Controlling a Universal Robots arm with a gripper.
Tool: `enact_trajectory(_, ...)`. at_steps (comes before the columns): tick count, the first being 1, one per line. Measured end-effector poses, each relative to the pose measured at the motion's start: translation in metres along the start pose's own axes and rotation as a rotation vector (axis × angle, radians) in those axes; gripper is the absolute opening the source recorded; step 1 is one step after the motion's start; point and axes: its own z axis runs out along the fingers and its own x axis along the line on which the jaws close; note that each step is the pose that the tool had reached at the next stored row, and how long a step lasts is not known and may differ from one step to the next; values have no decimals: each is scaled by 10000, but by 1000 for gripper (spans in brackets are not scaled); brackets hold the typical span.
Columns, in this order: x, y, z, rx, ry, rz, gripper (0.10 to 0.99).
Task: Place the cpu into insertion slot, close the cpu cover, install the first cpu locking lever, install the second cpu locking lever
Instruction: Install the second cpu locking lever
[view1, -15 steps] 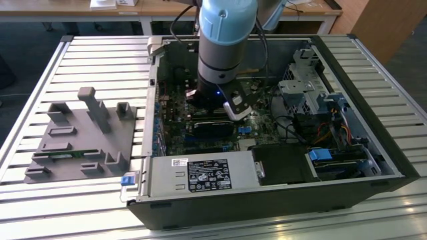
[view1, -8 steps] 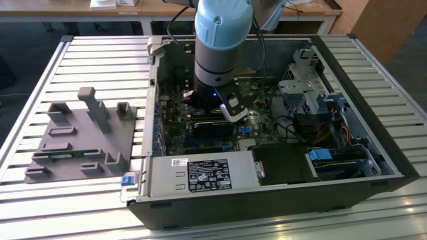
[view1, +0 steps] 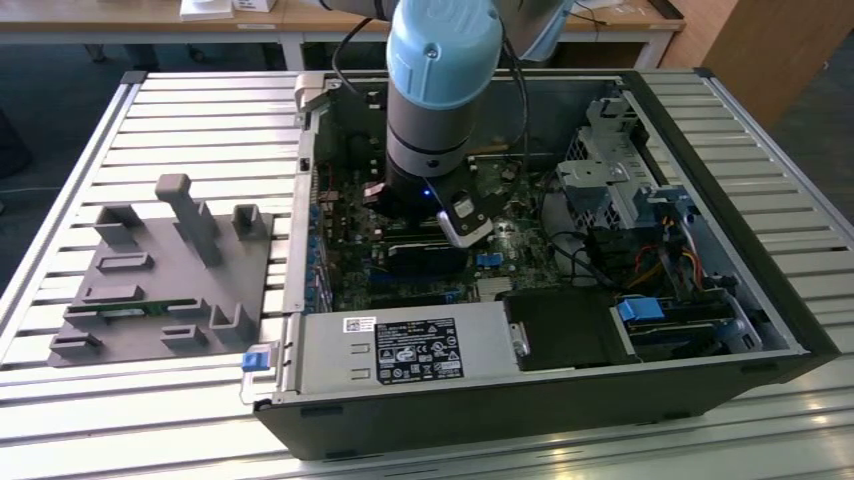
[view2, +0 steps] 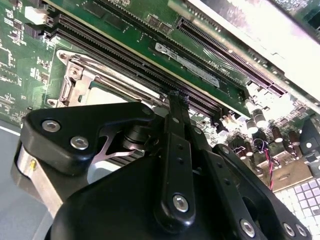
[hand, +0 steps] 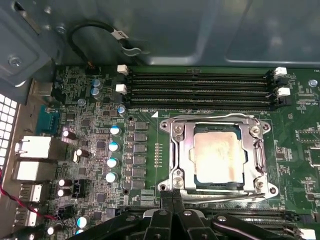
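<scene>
The cpu (hand: 219, 158) has a dull silver-grey metal top with a pale, slightly smeared patch. The cpu cover (hand: 218, 121) around it is thin bright metal, smooth and shiny. At 12 o'clock from it lie matt black plastic memory slots (hand: 200, 90). The motherboard (hand: 300, 125) is glossy green. The gripper (view2: 178, 98) is black plastic, half-glossy, with bright metal screws.

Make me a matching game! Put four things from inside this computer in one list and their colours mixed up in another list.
Things:
1. cpu
2. cpu cover
3. motherboard
4. end effector

Colours:
A. green
B. black
C. dull silver-grey square
D. shiny metal frame

Pairs: 1-C, 2-D, 3-A, 4-B
</scene>
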Motion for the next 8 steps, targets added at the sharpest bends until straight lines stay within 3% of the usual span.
enact_trajectory(8, 21, -10, 34, -278, 0, -5, 110)
